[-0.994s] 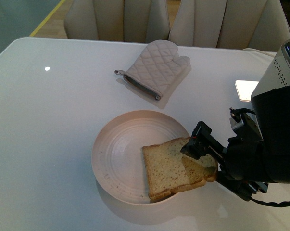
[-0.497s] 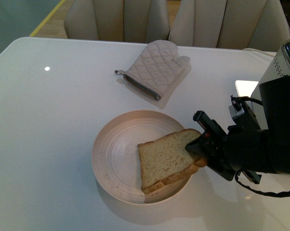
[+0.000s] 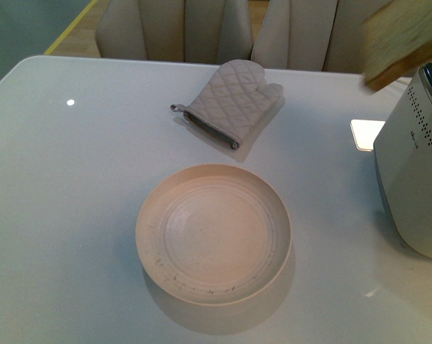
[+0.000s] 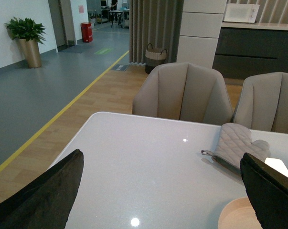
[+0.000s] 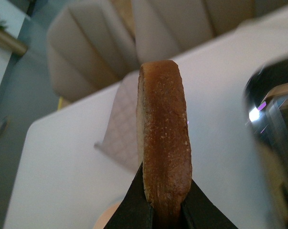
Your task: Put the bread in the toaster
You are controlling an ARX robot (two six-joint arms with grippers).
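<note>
Golden-brown crust faces the right wrist camera because the bread (image 5: pixel 165 138) is held edge-on, one end pinched tight between the right jaws, which I judge suits lowering it in narrow side first. From the front it hangs blurred in the air just above the shiny top of the toaster (image 3: pixel 416 186) at the right edge of the desk (image 3: pixel 72 215), well apart from the plate (image 3: pixel 214 233) and the mitt (image 3: pixel 230 104). Left jaws are spread wide with nothing between them, above the desk away from the toaster, presumably to leave the right arm room.
</note>
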